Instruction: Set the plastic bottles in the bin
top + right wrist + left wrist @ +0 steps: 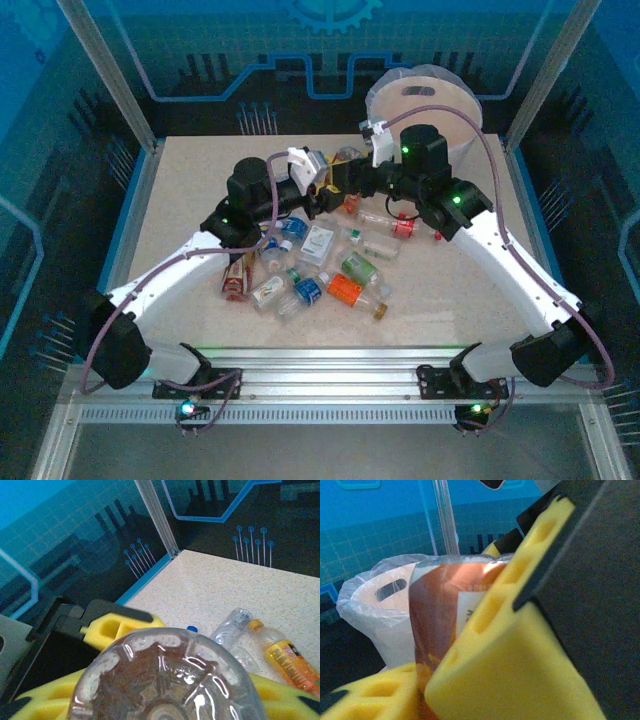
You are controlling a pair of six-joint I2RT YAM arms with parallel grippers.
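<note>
Two arms meet above the middle of the table point(190, 210), both at one bottle point(440, 610) of brown-orange liquid raised off the surface.

Left wrist view: the bottle runs top to bottom of the picture, its long axis crossing the yellow pads point(520, 645) of the left gripper point(437, 677). One pad lies against its side. Whether the jaws clamp it or have let go cannot be told.

Right wrist view: the bottle's ribbed clear base point(165, 675) faces the camera, so the long axis points straight away from the wrist, neck hidden. The right gripper point(165, 697) is clenched on the bottle, a yellow pad point(280, 695) at each side of the base.

The bin point(430, 110) stands at the table's far right corner, well apart from the raised bottle, its mouth up and a handle slot point(390, 589) facing the left wrist.

The loose bottles point(345, 290) lie on their sides, in mixed directions, in a cluster between the arms.
</note>
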